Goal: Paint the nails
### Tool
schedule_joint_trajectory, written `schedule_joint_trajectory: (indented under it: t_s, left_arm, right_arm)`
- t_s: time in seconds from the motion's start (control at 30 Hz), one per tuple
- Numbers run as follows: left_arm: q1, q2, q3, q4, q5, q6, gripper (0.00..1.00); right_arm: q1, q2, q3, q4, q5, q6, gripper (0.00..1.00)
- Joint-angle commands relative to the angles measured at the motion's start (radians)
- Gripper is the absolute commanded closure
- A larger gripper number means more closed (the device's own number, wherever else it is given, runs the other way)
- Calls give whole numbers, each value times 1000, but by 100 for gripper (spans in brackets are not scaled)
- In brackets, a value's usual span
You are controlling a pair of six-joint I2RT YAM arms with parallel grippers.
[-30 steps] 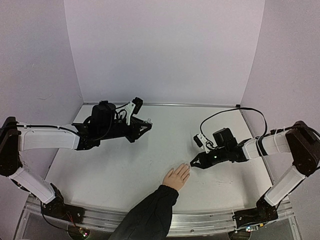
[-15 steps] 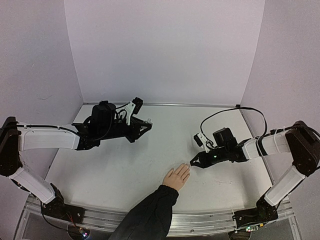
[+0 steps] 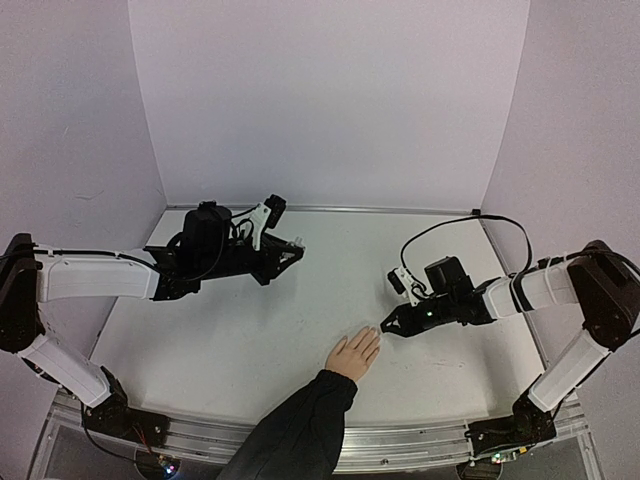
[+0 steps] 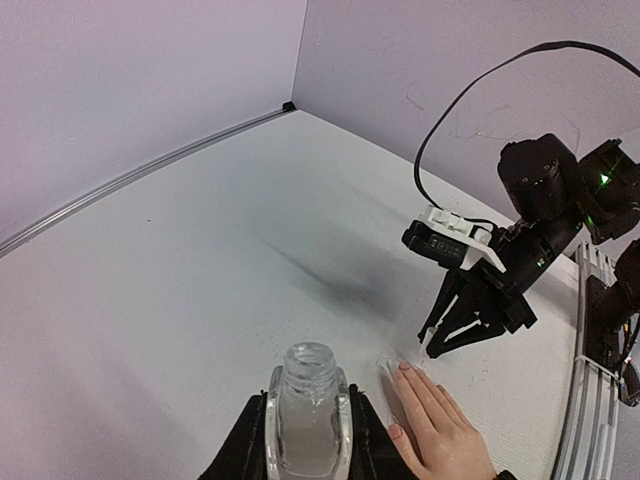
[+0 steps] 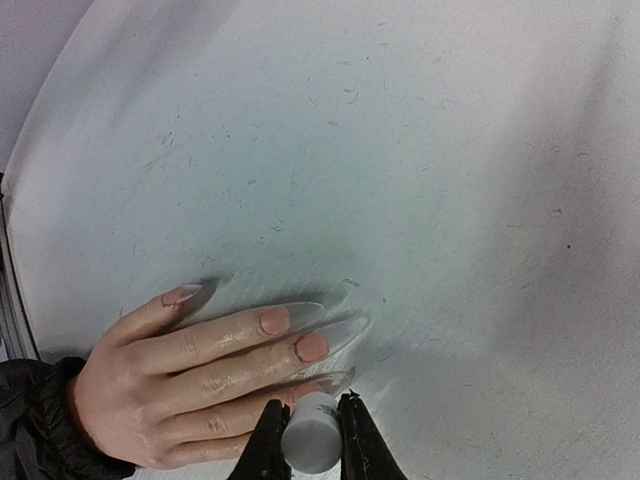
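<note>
A light-skinned hand (image 3: pixel 353 353) in a dark sleeve lies flat on the white table, fingers pointing away from the near edge. Its nails (image 5: pixel 275 320) are pinkish with long clear tips. My right gripper (image 5: pixel 310 425) is shut on a small white cap (image 5: pixel 312 442), held just over the fingertip below the middle finger and hiding that nail. In the top view the right gripper (image 3: pixel 383 329) sits at the fingertips. My left gripper (image 4: pixel 308 415) is shut on a small clear bottle (image 4: pixel 308 425) with an open neck, held upright behind and a little left of the hand.
The dark sleeve (image 3: pixel 295 430) reaches in over the metal rail (image 3: pixel 420 440) at the near edge. A black cable (image 3: pixel 455 222) loops above the right arm. Lilac walls close the table at the back and both sides.
</note>
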Motion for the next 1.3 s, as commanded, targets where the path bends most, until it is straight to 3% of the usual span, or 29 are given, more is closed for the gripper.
schedule_joint_trajectory:
  t_s: [0.0,0.5,0.9,1.27]
  left_arm:
    - [-5,-11,18,68,3,3,100]
    - [-5,-8,16,68,-1,5,100]
    - [-5,-21,8,68,-4,-1,100]
    - [-6,-33,1,68,1,-21,100]
  right_arm:
    - [4,11,36,7,12,8,100]
    - [4,23,40,18,45,19,100]
    - [4,-67,7,22,78,24,100]
    - [7,-51,-3,-14,-26,2,100]
